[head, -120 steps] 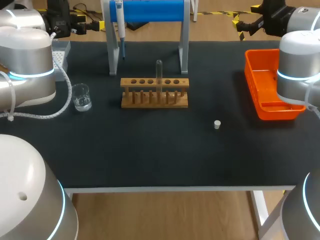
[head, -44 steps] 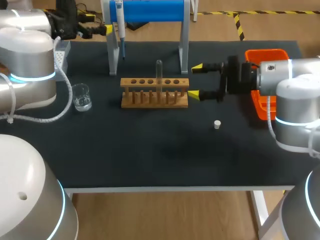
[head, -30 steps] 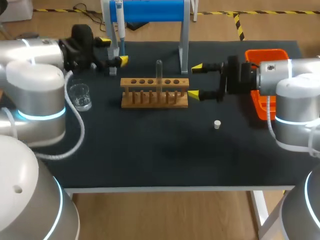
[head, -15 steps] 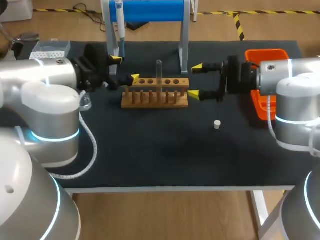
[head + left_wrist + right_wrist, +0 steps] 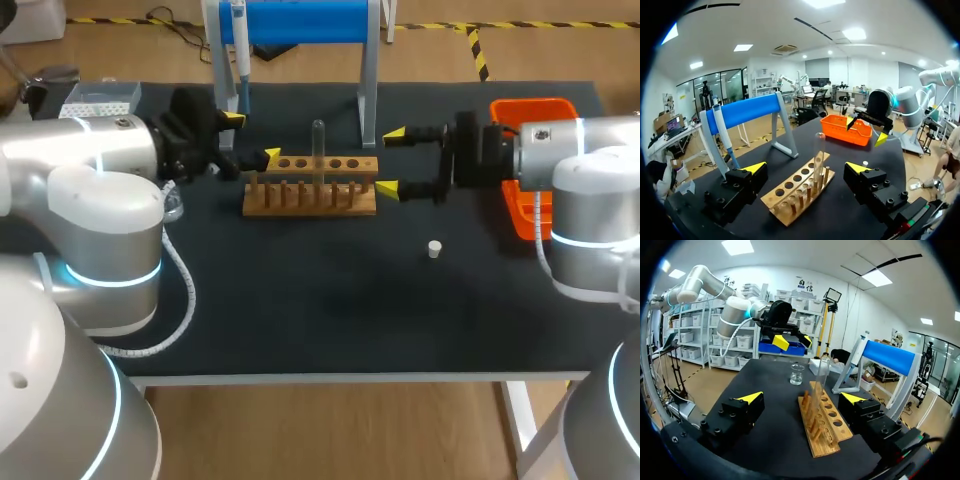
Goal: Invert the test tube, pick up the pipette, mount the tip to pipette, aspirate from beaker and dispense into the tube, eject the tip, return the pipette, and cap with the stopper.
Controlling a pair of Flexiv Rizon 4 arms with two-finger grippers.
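Nothing done yet. Left claw [image 5: 251, 138] and right claw [image 5: 390, 160] at rack [image 5: 310, 185] ends, wide open, empty; tube [image 5: 318, 150] in rack, unturned.

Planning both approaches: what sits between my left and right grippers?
The wooden test tube rack, with the clear glass test tube upright in it, lies between the left gripper and the right gripper, as the head view shows.

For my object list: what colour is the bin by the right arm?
The bin is orange, seen best in the head view.
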